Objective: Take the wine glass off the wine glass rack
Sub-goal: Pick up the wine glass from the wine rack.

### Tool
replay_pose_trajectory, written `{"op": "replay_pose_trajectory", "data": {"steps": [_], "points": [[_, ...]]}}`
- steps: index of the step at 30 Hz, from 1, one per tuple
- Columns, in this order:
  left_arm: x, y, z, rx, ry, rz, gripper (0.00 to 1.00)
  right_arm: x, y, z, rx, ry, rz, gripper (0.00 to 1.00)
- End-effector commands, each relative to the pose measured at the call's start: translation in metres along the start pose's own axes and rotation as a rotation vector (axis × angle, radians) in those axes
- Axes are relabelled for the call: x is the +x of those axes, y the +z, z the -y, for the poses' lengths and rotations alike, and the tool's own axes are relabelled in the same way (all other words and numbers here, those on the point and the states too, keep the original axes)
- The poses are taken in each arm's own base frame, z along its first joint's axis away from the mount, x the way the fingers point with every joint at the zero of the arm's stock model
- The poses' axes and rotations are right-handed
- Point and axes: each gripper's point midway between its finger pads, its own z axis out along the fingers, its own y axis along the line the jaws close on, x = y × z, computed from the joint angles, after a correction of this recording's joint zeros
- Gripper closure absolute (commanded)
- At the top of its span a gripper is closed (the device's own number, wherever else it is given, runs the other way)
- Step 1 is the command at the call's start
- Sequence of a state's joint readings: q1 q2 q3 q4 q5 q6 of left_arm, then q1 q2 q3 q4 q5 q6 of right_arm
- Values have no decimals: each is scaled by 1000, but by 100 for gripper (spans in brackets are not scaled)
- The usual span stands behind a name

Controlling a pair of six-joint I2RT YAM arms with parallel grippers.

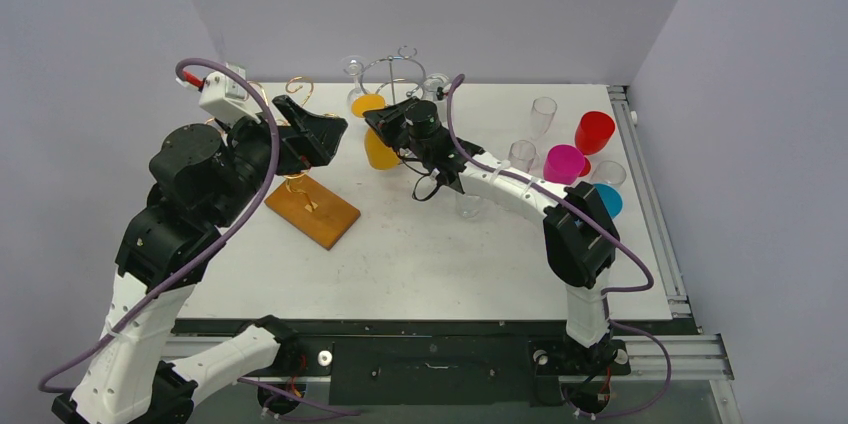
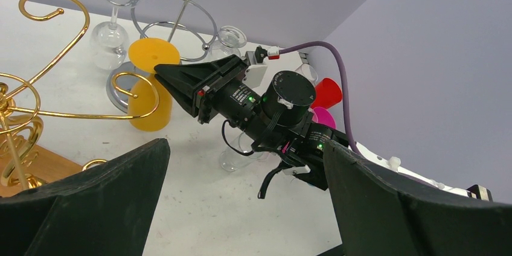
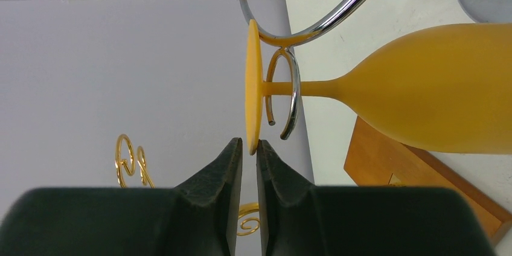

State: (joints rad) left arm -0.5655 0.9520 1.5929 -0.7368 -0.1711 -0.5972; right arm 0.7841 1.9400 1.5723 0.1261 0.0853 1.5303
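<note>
A yellow wine glass [image 1: 380,149] hangs upside down by its foot on the silver wire rack [image 1: 390,69] at the back of the table. It also shows in the left wrist view [image 2: 148,108] and the right wrist view [image 3: 435,87]. My right gripper [image 3: 249,147] is closed to a narrow gap on the edge of the glass's foot, just beside the rack's hook [image 3: 291,96]; it also shows in the top view [image 1: 375,122]. My left gripper [image 2: 244,144] is wide open and empty, held left of the rack [image 1: 335,134].
Clear wine glasses [image 1: 353,67] hang on the same rack. A gold wire rack on a wooden base [image 1: 312,209] stands under my left arm. Red [image 1: 594,131], magenta [image 1: 564,163] and blue [image 1: 607,200] cups and clear glasses [image 1: 543,114] stand at the right.
</note>
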Motion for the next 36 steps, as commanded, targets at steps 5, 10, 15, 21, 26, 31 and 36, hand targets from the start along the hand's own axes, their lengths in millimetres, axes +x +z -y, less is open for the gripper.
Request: {"op": "replay_pose_trajectory", "data": {"steps": [5,10,15,21,26,31,36], "points": [[-13,-4,7,30,-7,45,4,-6,4,-16,-54,11,8,94],[-14,-5,7,31,-10,48,4,-7,3,-17,-56,2,6,100],[-13,-6,7,32,-14,48,4,-7,-1,-19,-60,-11,-2,100],[-13,-4,8,35,-18,46,4,-8,-10,-30,-88,-15,-9,100],[-12,-3,9,39,-23,43,4,-10,-19,-39,-112,-15,-11,100],[-11,-1,9,41,-24,41,4,-13,-26,-37,-115,-13,-4,100],[-10,0,10,46,-27,38,4,-14,-30,-38,-121,-13,-6,100]]}}
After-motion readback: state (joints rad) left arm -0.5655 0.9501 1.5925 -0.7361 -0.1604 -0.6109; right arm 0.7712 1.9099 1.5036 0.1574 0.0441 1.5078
